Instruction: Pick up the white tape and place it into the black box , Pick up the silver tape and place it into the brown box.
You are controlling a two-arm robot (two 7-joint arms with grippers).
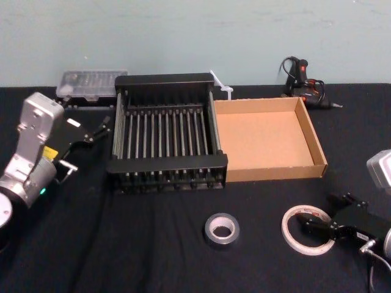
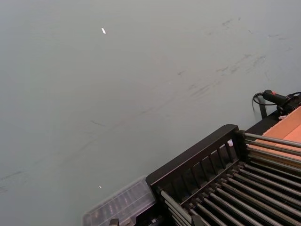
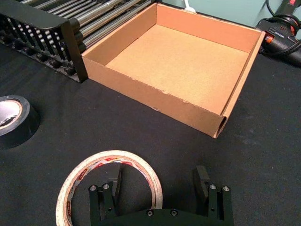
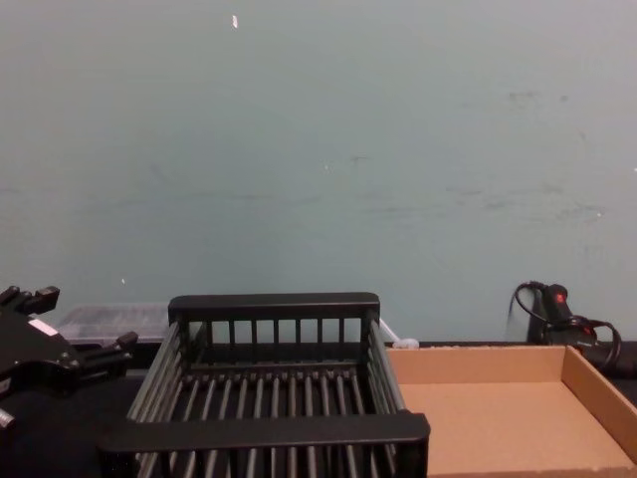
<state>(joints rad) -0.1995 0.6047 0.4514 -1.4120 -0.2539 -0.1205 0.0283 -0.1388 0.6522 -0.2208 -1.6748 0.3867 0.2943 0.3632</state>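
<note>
The right tool [image 1: 313, 229] was low at the white tape [image 1: 307, 230], which lay flat on the black counter [image 1: 153, 256] near the front right, in front of the brown box [image 1: 267, 138]. Its fingers [image 3: 114, 184] were apart, one inside the hole of the roll and the other outside the right wall, not yet pressing it. To do this grasp well, I judged the tool should go fully down so the wall sat deep between the fingers, then close firmly before lifting straight up. The silver tape [image 1: 222, 229] lay just to the left, apart from the white one, so the lift should not disturb it. The black box [image 1: 166, 135] stood empty beside the brown box. The left tool [image 1: 98, 129] waited with fingers apart at the left side of the black box.
</note>
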